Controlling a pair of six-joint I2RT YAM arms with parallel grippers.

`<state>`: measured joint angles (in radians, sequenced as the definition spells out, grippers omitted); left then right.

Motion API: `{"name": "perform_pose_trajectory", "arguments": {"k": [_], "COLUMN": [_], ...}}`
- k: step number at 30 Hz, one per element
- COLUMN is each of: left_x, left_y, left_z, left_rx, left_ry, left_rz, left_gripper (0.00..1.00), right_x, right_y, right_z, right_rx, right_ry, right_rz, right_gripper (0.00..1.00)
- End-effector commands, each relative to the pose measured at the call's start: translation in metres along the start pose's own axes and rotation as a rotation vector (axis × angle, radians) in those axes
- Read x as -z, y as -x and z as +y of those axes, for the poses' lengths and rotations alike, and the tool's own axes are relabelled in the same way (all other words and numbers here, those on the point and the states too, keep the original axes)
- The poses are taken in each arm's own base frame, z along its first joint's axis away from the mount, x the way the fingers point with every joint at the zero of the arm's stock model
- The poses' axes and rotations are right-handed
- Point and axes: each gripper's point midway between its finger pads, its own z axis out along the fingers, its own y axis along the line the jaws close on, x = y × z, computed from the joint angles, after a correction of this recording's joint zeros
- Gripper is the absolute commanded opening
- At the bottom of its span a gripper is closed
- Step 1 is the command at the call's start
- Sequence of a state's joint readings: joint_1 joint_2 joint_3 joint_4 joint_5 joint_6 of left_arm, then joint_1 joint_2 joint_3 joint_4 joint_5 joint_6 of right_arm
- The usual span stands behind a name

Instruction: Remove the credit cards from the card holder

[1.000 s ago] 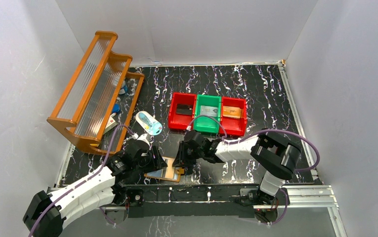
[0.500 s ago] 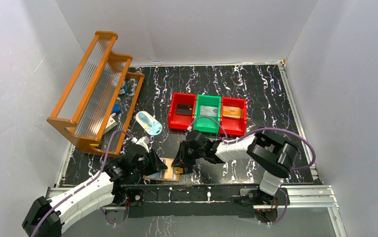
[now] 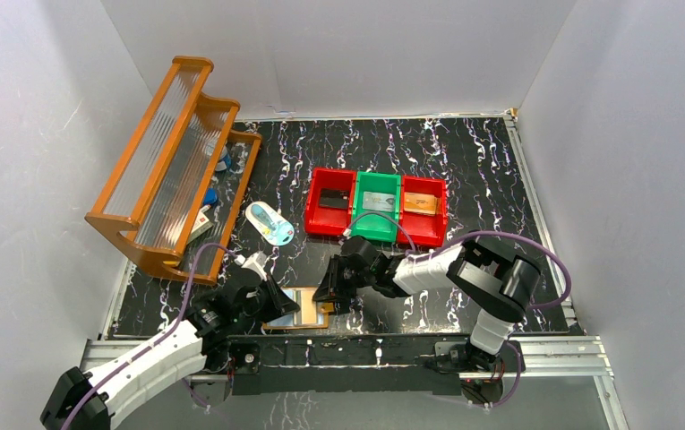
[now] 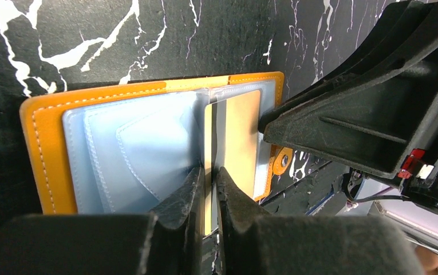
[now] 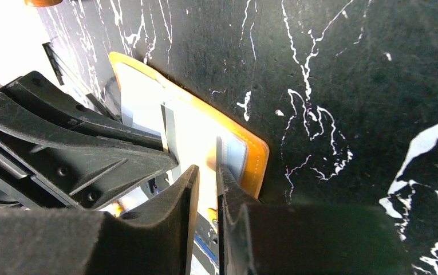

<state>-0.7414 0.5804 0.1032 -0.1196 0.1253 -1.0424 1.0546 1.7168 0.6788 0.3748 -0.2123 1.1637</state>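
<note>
The orange card holder (image 3: 313, 305) lies flat near the table's front edge, between both grippers. In the left wrist view its orange border (image 4: 44, 154) frames pale blue pockets. My left gripper (image 4: 208, 170) is shut on a thin credit card (image 4: 208, 137), seen nearly edge-on, that sticks out of a pocket. In the top view the left gripper (image 3: 271, 300) is at the holder's left end. My right gripper (image 5: 206, 168) is shut on the clear flap at the holder's other end (image 5: 255, 157). In the top view the right gripper (image 3: 331, 291) is at the holder's right side.
Red and green bins (image 3: 374, 206) with cards in them stand behind the holder. A pale blue-and-white oval item (image 3: 269, 224) lies to the left. A wooden rack (image 3: 173, 166) stands at the far left. A metal rail (image 3: 365, 345) runs along the front edge.
My left gripper has closed on the card. The right gripper and the holder have barely moved.
</note>
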Motion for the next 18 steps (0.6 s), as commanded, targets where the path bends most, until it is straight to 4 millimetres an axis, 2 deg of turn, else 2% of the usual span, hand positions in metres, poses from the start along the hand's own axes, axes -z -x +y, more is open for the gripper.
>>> {"name": "perform_pose_trajectory", "arguments": {"k": [1, 6, 10, 14, 18], "left_x": [0.011, 0.019, 0.022, 0.021, 0.017], "left_y": [-0.006, -0.001, 0.001, 0.001, 0.003], "left_z": [-0.059, -0.075, -0.079, -0.08, -0.074], "left_rx": [-0.009, -0.035, -0.07, -0.081, -0.069], "left_ry": [-0.274, -0.35, -0.368, -0.377, -0.325], "left_rz": [0.06, 0.039, 0.028, 0.025, 0.021], "left_gripper": [0.04, 0.06, 0.11, 0.0, 0.0], "right_x": [-0.01, -0.01, -0.009, -0.008, -0.007], "right_y": [-0.028, -0.028, -0.027, -0.025, -0.024], "right_z": [-0.061, -0.063, -0.062, -0.061, -0.06], "right_rx": [-0.014, -0.021, -0.022, -0.019, -0.018], "right_ry": [-0.183, -0.184, -0.179, -0.177, -0.177], "right_rz": [0.065, 0.064, 0.061, 0.059, 0.056], "right_gripper": [0.26, 0.26, 0.26, 0.26, 0.26]}}
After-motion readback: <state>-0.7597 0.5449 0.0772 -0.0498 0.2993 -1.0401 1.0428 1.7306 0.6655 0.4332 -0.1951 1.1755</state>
